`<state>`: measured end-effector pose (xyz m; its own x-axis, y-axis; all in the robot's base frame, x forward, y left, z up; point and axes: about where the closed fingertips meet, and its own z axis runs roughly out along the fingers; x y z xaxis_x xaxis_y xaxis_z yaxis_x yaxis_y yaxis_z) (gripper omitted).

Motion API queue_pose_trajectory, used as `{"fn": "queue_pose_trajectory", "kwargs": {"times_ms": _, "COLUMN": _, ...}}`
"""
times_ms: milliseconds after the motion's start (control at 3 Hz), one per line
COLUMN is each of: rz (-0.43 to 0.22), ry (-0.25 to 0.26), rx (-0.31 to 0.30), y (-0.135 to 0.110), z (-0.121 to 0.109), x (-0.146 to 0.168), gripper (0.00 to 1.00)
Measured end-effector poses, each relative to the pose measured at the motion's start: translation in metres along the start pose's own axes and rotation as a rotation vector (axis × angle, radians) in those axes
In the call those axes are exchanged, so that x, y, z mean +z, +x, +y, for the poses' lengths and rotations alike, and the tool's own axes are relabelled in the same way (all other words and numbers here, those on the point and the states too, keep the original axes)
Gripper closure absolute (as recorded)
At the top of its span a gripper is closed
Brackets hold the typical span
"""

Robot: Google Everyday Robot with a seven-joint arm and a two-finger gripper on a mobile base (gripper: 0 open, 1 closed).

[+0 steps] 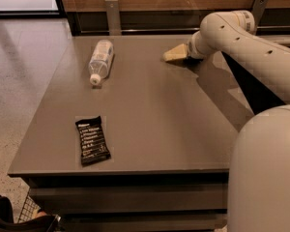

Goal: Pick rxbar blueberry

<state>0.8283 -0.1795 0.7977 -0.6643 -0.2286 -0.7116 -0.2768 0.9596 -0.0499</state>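
Tan gripper (pixel 175 55), open or closed I cannot tell, hovers over the table's (pixel 159 115) far side; pick seemingly undone, only a black bar (pixel 92 140) visible.

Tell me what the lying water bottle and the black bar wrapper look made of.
Water bottle: clear plastic, see-through body, white cap. Bar wrapper: probably thin plastic film, slight sheen, printed white text. Gripper is at the table, far right.
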Motion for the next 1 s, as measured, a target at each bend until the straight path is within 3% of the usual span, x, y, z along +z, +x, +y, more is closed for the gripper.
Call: {"fn": "queue_pose_trajectory", "kwargs": {"times_ms": 1000, "rz": 0.0, "ry": 0.0, "rx": 0.0, "y": -0.0105, "z": -0.0006, "x": -0.0103, "gripper": 0.78}}
